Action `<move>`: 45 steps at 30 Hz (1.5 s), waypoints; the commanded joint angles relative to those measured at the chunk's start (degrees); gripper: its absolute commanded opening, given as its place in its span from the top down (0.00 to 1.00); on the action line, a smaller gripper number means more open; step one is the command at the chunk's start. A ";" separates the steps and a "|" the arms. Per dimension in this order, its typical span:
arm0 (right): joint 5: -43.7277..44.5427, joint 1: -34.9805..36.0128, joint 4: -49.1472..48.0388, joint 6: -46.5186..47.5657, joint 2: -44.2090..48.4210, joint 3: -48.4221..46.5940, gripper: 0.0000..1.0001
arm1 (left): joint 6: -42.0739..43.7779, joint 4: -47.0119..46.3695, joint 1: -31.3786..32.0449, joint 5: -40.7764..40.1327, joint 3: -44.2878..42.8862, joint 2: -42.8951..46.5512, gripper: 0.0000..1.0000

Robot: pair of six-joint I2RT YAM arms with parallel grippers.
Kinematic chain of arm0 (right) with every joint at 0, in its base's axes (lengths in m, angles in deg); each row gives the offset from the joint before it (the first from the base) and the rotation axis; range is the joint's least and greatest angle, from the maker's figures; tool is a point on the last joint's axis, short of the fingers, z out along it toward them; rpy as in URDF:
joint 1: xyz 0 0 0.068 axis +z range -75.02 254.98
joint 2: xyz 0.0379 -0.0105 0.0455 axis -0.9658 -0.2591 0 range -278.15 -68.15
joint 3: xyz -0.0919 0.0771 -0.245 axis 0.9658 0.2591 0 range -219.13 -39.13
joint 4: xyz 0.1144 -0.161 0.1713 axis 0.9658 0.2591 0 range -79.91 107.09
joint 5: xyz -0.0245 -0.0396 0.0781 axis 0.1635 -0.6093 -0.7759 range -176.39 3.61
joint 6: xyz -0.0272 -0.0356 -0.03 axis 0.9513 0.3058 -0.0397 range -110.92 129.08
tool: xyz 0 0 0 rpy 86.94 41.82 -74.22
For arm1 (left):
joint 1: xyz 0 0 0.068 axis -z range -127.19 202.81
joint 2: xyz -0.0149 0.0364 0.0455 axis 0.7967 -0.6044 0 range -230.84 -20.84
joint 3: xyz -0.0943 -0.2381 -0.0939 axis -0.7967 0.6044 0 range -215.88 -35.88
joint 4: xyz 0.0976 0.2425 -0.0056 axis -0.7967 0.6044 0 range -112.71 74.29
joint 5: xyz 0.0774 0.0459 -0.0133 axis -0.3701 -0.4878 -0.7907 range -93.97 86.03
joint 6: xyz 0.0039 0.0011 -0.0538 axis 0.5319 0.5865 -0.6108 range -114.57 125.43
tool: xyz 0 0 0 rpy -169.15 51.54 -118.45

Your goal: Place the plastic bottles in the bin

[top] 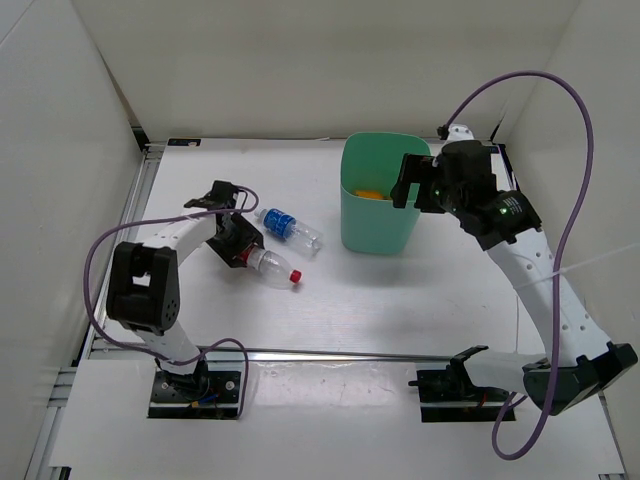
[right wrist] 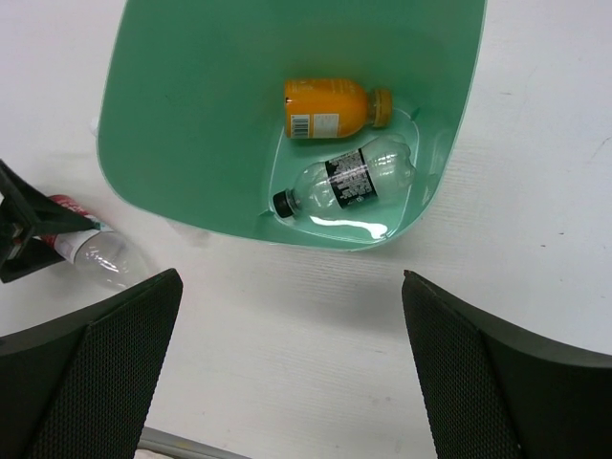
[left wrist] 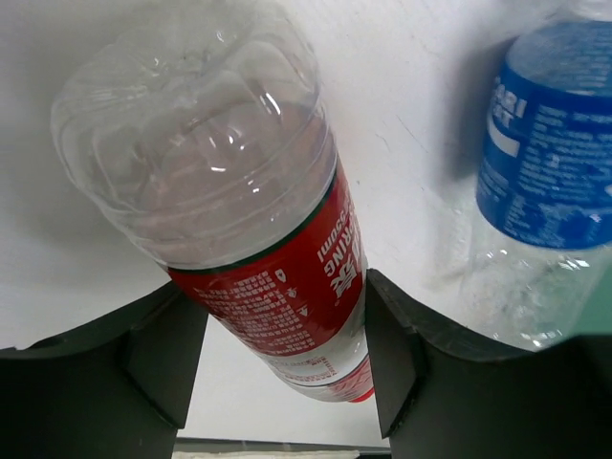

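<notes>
Fingers (left wrist: 163, 363) of the left gripper (left wrist: 285, 325) were closed against the red-label bottle (left wrist: 273, 287), one dark finger on each side of its label, as we saw in the left wrist view. From overhead, we found this gripper (top: 240, 248) low over the table (top: 400, 310), at the clear base end of the bottle (top: 268, 263). The bottle lay on its side with its red cap (top: 296, 277) pointing toward the near right. We could not tell whether it was lifted off the surface. Just beside it, farther from the arm bases, the blue-label bottle (top: 287, 227) also lay on its side; in the wrist view we saw a strip of bare table between the two.

The right gripper (right wrist: 290, 287) was spread wide and held nothing. We saw its two textured fingers (right wrist: 105, 382) at the lower corners of the right wrist view, looking down into the bin (right wrist: 182, 96). Overhead, this gripper (top: 412, 188) hung at the bin's right rim. The bin (top: 375, 225) stood upright on the table, near the blue-label bottle's clear end. On its floor we saw the orange bottle (right wrist: 330, 108) and the dark-label bottle (right wrist: 349, 179), both on their sides and just beside each other; whether they touched we could not tell.
</notes>
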 commanded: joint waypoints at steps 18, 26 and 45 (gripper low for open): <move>8.49 -6.26 -0.61 -1.24 5.15 0.46 0.01 | -3.38 5.68 -2.17 6.07 -48.64 0.16 0.46; 23.16 -10.21 2.35 -3.07 10.51 1.61 0.01 | -1.10 0.93 4.06 11.81 -72.02 -11.37 0.44; 23.10 -13.12 9.23 -9.85 14.91 2.22 0.01 | 18.32 -1.79 22.70 0.56 -74.24 -22.72 0.30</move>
